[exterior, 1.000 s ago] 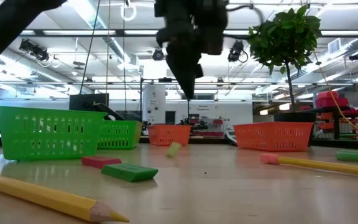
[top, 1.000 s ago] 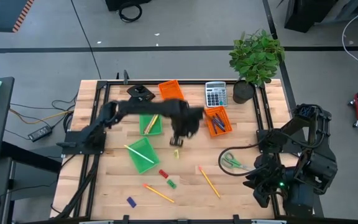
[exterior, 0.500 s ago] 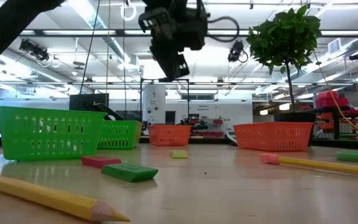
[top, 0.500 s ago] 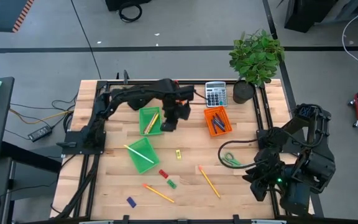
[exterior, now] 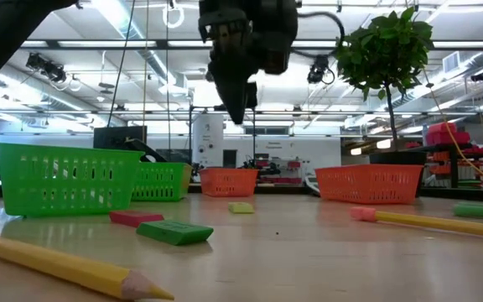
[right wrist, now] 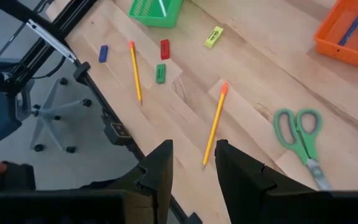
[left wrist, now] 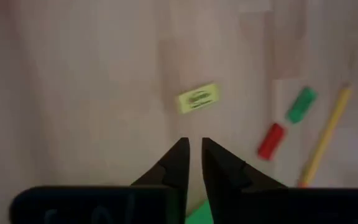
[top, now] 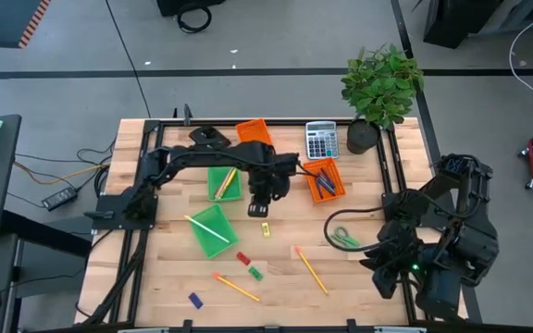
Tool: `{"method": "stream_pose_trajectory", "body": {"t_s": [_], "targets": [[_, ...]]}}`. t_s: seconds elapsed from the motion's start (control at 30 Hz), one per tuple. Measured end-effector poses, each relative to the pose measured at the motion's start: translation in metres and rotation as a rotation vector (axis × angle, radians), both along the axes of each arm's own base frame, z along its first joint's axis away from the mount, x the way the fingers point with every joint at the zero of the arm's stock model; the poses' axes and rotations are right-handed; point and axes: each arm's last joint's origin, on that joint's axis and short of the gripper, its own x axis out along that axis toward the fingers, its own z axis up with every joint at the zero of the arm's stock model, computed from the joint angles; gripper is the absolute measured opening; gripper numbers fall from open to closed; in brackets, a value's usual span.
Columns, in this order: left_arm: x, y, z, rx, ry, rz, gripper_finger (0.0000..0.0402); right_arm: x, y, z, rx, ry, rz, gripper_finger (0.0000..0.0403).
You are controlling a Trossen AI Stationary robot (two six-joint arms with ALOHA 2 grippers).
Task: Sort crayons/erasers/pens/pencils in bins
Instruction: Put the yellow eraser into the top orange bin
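My left gripper point(top: 259, 209) hangs pointing down a little above the yellow eraser point(left wrist: 198, 98), which lies flat on the table just nearward of it. Its fingers stand a narrow gap apart with nothing between them point(left wrist: 194, 144). The red eraser point(top: 242, 258), green eraser point(top: 255, 273) and blue eraser point(top: 194, 300) lie nearer the front edge, with two pencils point(top: 236, 287) point(top: 311, 270). Pens lie in the right orange bin point(top: 324, 178). My right gripper point(right wrist: 193, 158) waits open, high over the table's right near corner.
Two green bins point(top: 222, 182) point(top: 211, 231) stand left of my left gripper, each with a pencil. A second orange bin point(top: 254, 132), a calculator point(top: 320, 141) and a potted plant point(top: 380, 88) are at the far edge. Green-handled scissors point(top: 345, 239) lie right of centre.
My left gripper rose and swung toward the far edge, beside the far green bin, then came back down over the yellow eraser. The eraser, tipped up on one end a second ago, now lies flat in about the same place.
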Motion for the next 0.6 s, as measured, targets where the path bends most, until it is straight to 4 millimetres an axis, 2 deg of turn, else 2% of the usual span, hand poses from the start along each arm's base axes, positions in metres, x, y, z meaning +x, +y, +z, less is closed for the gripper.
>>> {"method": "stream_pose_trajectory", "body": {"t_s": [0.17, 0.3, 0.6], "targets": [[-0.011, 0.0, -0.036, -0.209, 0.079, 0.045, 0.0091, -0.005, 0.003, 0.0, -0.004, 0.001, 0.025, 0.0127], [-0.017, -0.003, -0.057, -0.253, 0.114, 0.054, 0.0119, -0.006, 0.004, 0.0, -0.003, 0.0, 0.028, 0.0127], [-0.012, -0.017, -0.071, -0.251, 0.029, 0.011, 0.0139, -0.005, 0.003, 0.0, 0.004, 0.0, 0.018, 0.0127]]}}
